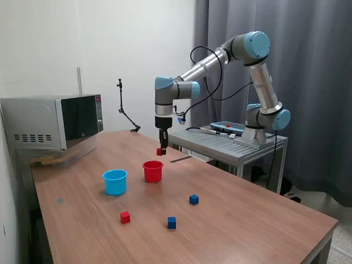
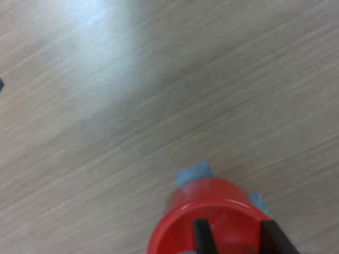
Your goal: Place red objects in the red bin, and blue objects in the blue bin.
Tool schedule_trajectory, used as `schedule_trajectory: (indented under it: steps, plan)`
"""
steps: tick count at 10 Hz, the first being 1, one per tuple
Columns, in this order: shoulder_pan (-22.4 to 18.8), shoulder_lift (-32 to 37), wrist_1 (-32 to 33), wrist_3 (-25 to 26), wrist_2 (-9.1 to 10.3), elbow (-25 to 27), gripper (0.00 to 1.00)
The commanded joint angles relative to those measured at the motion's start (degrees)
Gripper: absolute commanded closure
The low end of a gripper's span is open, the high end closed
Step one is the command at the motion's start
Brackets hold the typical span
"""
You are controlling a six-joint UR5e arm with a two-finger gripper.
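Hanging above the red cup (image 1: 153, 171), the tool (image 1: 162, 147) points straight down from the arm (image 1: 220, 58), which reaches over from a grey stand (image 1: 231, 144) off the tabletop's far edge.

- Tool: clenched on a small red cube (image 1: 159, 152), which shows at its tip in the exterior view, clear of the tabletop (image 1: 247, 214) and higher than the cup's rim. In the wrist view the two dark fingers (image 2: 201, 235) stand over the open mouth of the red cup (image 2: 209, 219); the cube itself cannot be made out there.
- Red cup: upright, near the middle of the tabletop, mouth open.
- Light-blue cup (image 1: 115, 181): upright, just beside the red cup, toward the exterior view's left, not touching it.
- Second red cube (image 1: 125, 217): resting on the tabletop nearer the front edge, in front of the light-blue cup, apart from it.
- Blue cube, first (image 1: 172, 222): on the tabletop near the front edge, toward the exterior view's right of the loose red cube.
- Blue cube, second (image 1: 193, 199): on the tabletop, toward the exterior view's right of the first blue cube and the red cup, apart from both.
- Microwave (image 1: 52, 121): at the tabletop's far left corner in the exterior view, door shut.
- Black jointed stand (image 1: 125, 113): at the far edge, beside the microwave.
- Grey curtain (image 1: 308, 82): behind the arm.
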State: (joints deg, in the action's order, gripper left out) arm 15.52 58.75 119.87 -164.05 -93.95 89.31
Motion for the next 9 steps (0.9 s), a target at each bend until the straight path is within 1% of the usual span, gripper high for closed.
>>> schedule_trajectory:
  steps: [1, 3, 4, 9]
  plan:
    - [0.21, -1.18, 0.01, -1.36, 0.08, -0.54, 1.0]
    - [0.12, -2.06, 0.01, -2.67, 0.17, -2.29, 1.0]
    - [0.04, -2.24, 0.01, -3.72, 0.17, -2.3, 1.0]
    - [0.3, -3.73, -0.17, -4.08, 0.26, -3.7, 1.0]
